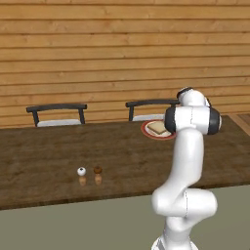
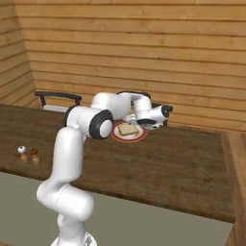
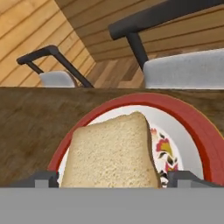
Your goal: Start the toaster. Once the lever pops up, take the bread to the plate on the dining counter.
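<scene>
The pale tan bread [image 3: 109, 153] lies flat on the red-rimmed plate [image 3: 192, 118], which stands at the far side of the dark-brown dining counter [image 1: 49, 151]. From the left base the bread [image 1: 157, 128] shows just left of my elbow, on the plate [image 1: 146, 131]. My gripper [image 2: 142, 124] hovers low at the right edge of the plate [image 2: 115, 132], pointing at the bread [image 2: 128, 129]. Seen from the hand, the gripper [image 3: 116, 179] is open, its fingertips [image 3: 43, 178] standing clear of the slice on either side. The toaster is out of view.
Salt and pepper shakers [image 1: 81, 176] [image 2: 22, 153] stand near the counter's front edge, far left of the plate. Two dark chairs [image 1: 56, 114] [image 1: 151, 110] sit behind the counter, one right behind the plate [image 3: 183, 70]. A wood-plank wall closes the back.
</scene>
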You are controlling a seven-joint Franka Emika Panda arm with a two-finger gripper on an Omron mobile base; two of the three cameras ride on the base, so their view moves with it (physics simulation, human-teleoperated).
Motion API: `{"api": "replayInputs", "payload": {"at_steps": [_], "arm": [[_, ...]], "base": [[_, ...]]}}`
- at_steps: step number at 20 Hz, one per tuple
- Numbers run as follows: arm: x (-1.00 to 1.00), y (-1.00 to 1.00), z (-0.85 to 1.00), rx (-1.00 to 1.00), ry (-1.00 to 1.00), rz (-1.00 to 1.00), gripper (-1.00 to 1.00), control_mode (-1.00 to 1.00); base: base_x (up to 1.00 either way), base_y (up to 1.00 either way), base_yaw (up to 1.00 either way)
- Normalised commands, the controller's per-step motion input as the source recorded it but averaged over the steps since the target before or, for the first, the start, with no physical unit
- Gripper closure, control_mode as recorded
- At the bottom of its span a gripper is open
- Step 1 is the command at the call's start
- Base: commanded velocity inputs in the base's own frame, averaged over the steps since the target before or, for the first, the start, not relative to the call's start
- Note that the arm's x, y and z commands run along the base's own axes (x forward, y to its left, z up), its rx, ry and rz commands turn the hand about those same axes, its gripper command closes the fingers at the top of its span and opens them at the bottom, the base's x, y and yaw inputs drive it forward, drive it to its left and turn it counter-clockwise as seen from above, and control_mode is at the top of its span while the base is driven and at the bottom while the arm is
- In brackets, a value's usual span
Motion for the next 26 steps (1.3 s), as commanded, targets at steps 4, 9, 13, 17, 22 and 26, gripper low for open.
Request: {"api": "replayInputs", "payload": {"at_steps": [4,9,13,17,22,26], "arm": [[-0.01,-0.02,0.0,-0.05,0.16,-0.23,-1.0,-1.0],[-0.4,-0.03,0.45,0.0,-0.01,-0.18,-1.0,-1.0],[-0.91,0.0,0.95,-0.01,-0.07,-0.02,-1.0,-1.0],[-1.0,0.05,1.0,-0.06,-0.03,0.0,-1.0,-1.0],[-1.0,0.52,0.81,-0.32,-0.04,0.08,-1.0,-1.0],[-1.0,0.9,0.37,-0.49,0.0,0.09,-1.0,-1.0]], "base": [[0.0,0.0,0.0],[0.0,0.0,0.0],[0.0,0.0,0.0],[0.0,0.0,0.0],[0.0,0.0,0.0],[0.0,0.0,0.0]]}}
